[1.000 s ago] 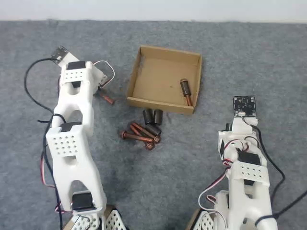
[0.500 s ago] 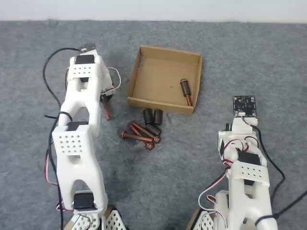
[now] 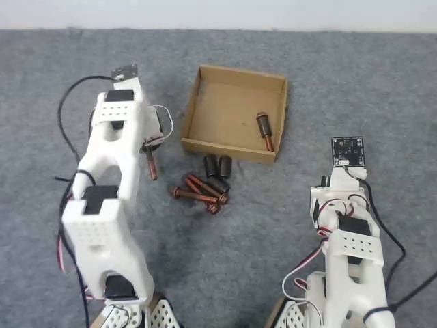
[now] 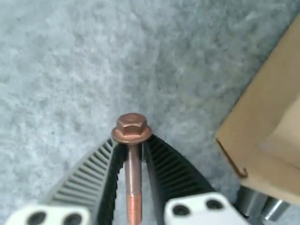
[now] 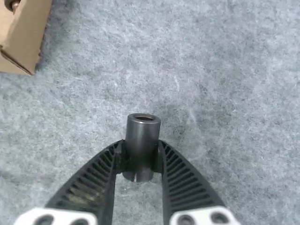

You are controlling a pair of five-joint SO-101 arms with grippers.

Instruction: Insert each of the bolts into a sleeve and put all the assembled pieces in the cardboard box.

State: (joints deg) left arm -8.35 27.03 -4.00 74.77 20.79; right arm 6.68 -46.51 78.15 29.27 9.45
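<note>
Left gripper (image 4: 132, 143) is clamped on a bolt (image 4: 133, 129). The shank lies along the fingers with the hex head outward, near a cardboard box (image 3: 218, 147) corner. Right gripper (image 5: 139, 146) grips a sleeve (image 5: 143, 133), bore facing outward. Loose bolts (image 3: 200, 191) and three sleeves (image 3: 218, 165) lie beside the box; one assembled piece (image 3: 264, 130) lies inside.

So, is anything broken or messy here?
Nothing looks broken or spilled. The left gripper holds a bolt, the right gripper holds a sleeve, and the spare bolts lie in a small heap near the cardboard box.
</note>
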